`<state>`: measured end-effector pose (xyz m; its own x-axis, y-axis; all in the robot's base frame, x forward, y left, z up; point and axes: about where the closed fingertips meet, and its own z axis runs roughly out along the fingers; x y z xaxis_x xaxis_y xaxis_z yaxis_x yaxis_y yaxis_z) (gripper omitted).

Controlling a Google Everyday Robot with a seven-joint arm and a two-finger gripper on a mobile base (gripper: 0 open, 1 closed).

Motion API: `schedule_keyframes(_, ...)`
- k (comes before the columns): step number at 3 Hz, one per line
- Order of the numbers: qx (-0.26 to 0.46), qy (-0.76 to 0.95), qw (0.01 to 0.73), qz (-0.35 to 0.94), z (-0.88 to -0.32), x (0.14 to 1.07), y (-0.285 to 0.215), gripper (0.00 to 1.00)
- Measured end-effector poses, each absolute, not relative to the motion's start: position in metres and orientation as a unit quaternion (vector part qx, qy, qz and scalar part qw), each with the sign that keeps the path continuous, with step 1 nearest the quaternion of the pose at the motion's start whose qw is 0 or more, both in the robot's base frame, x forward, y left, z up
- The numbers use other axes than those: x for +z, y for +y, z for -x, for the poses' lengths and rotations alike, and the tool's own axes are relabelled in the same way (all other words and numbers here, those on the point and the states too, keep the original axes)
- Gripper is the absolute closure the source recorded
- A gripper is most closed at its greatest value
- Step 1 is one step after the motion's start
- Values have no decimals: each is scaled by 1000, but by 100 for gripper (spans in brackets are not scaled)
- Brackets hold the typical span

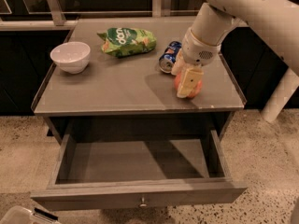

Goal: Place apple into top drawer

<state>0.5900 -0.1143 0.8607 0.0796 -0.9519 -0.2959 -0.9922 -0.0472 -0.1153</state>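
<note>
The apple point(199, 86), red-orange, sits on the grey table top point(107, 87) near its right front corner, mostly hidden by my gripper. My gripper point(185, 76) has come down over the apple from above on the white arm and stands right at it, touching or nearly touching. The top drawer point(140, 194) is pulled fully out below the table, wide and shallow, and holds nothing. Its small metal knob point(143, 201) is at the middle of the front panel.
A blue soda can point(167, 58) lies on its side just behind and left of the apple. A green snack bag point(126, 41) lies at the table's back middle. A white bowl point(70, 56) stands at the left. A white post point(280, 94) stands to the right.
</note>
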Motion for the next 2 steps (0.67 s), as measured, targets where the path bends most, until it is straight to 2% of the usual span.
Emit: schedule_keyframes(2,69,675,145,720,-590,861,-114,89)
